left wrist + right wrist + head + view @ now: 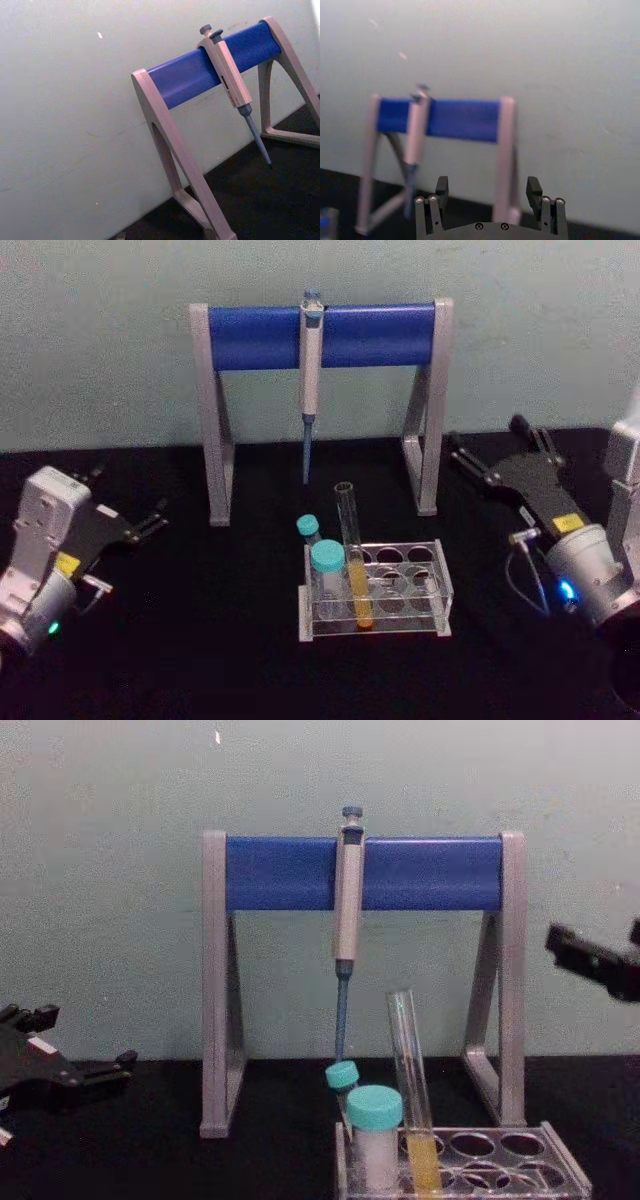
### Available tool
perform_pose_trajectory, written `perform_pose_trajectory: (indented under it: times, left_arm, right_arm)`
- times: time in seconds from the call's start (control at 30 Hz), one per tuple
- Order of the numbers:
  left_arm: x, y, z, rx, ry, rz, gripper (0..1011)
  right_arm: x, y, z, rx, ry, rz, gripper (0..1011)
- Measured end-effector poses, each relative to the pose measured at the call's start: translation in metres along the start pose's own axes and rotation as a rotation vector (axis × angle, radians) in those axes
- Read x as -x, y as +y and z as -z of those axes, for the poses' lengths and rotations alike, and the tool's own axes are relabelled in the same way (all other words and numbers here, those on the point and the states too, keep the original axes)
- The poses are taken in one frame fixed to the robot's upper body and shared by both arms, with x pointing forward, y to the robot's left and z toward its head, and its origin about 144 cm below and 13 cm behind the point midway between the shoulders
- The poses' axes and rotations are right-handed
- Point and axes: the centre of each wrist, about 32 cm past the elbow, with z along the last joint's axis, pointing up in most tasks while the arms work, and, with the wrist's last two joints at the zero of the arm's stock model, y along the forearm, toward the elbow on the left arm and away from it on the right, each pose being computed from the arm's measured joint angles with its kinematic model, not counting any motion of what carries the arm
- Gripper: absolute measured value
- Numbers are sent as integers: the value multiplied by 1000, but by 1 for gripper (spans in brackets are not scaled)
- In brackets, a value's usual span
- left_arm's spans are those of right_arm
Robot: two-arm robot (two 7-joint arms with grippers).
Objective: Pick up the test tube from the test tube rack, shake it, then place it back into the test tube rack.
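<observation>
test tube (352, 555) leaning in test tube rack (440, 592), front-centre of table | left gripper (150, 521) left edge, fingers apart | right gripper (487, 455) right edge, fingers apart

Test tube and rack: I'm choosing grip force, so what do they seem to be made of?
The test tube looks like clear glass, smooth and glossy: the yellow liquid shows through its thin wall. It could be clear plastic. The rack looks like clear acrylic: see-through plates with bright edges and round holes in the top.
</observation>
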Motion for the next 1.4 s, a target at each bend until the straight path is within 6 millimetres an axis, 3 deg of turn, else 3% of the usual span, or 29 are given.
perform_pose_trajectory:
  times: [0.2, 0.63, 0.97, 1.4]
  left_arm:
    - [0, 0, 0, 0, 0, 0, 1001]
    - [0, 0, 0, 0, 0, 0, 1001]
    - [0, 0, 0, 0, 0, 0, 1001]
    - [0, 0, 0, 0, 0, 0, 1001]
  right_arm:
    - [4, -5, 22, 92, -6, 108, 1000]
    - [8, -15, 59, 250, -25, 157, 1000]
    - [9, -16, 70, 298, -22, 151, 1000]
    - [9, -16, 70, 299, -23, 149, 1000]
